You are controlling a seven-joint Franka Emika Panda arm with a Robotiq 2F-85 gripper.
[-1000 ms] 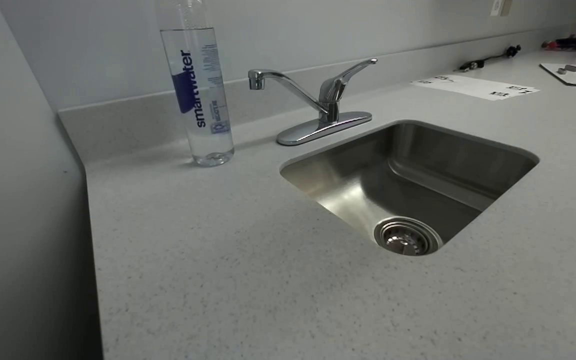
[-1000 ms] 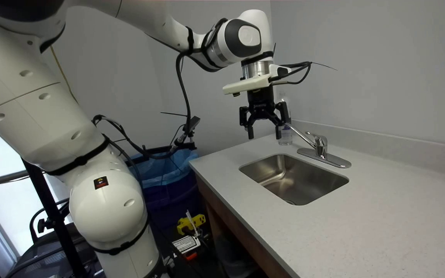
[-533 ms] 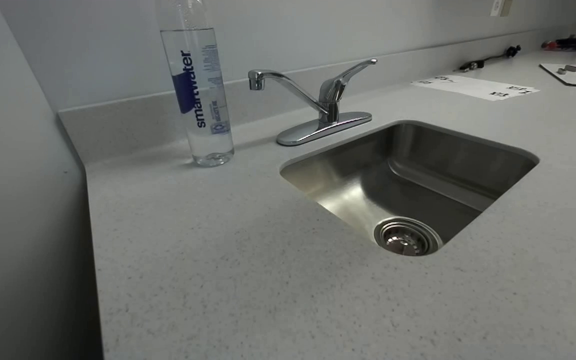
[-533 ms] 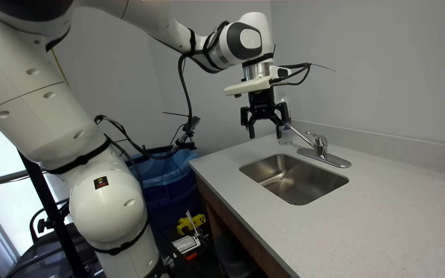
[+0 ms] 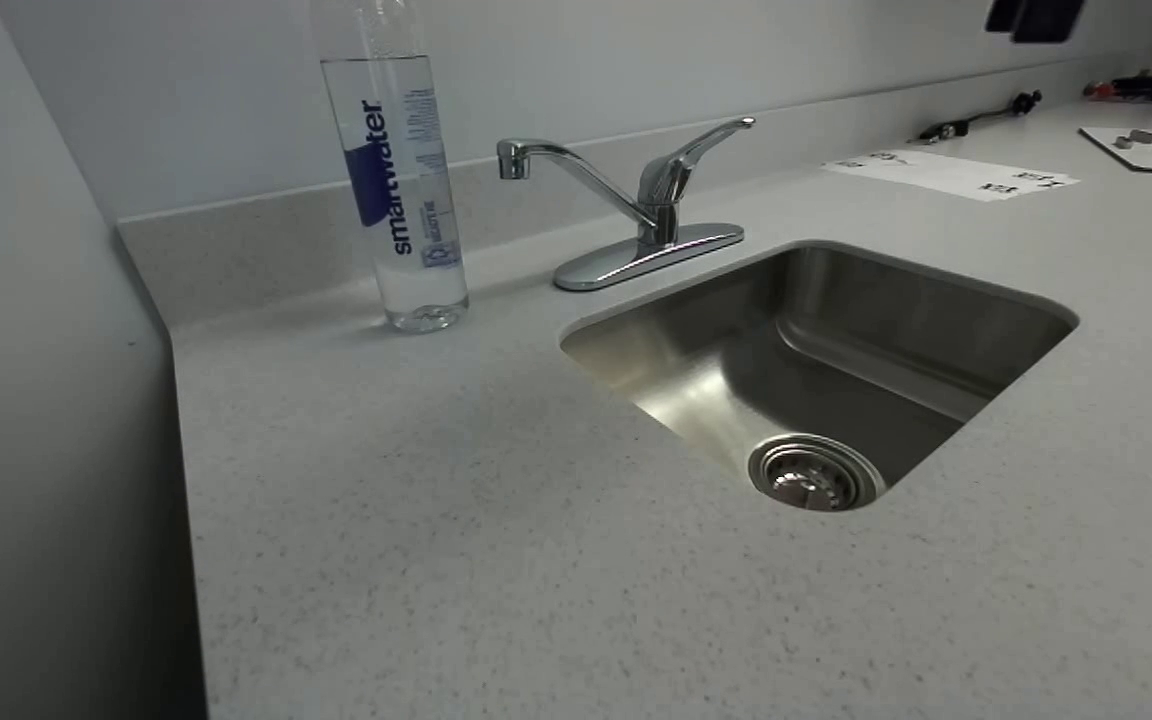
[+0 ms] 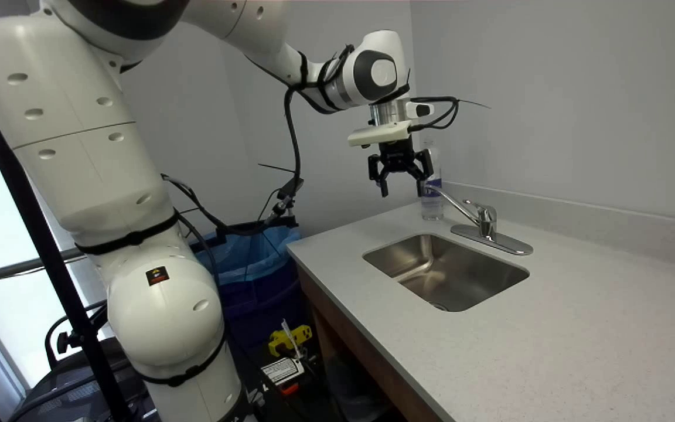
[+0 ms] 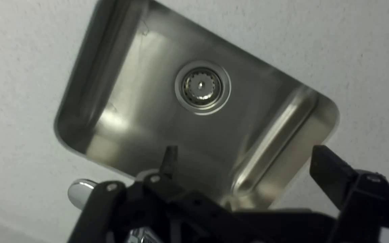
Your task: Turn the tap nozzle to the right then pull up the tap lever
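Observation:
The tap's chrome nozzle (image 5: 586, 178) is a thin arched spout pointing toward the water bottle, off to the side of the sink, in both exterior views. Its lever (image 5: 704, 148) slants up from the tap body, leaning the opposite way. In an exterior view my black gripper (image 6: 402, 189) hangs fingers down above the counter, wide open and holding nothing; one finger appears close to the nozzle's tip, but I cannot tell the real gap. In the wrist view the fingers (image 7: 326, 165) stand far apart over the sink, and the gripper hides most of the tap.
A tall water bottle (image 5: 401, 200) stands beside the tap near the side wall. The steel sink (image 5: 866, 370) is sunk in the counter before the tap. Marked paper (image 5: 946, 175) and a black cable (image 5: 981, 118) lie farther along. A lined bin (image 6: 249, 281) stands beyond the counter.
The arm has shifted, and my gripper sits slightly higher and looks smaller in an exterior view. Two dark shapes, apparently fingertips, have appeared at an exterior view's top right. The tap is unchanged.

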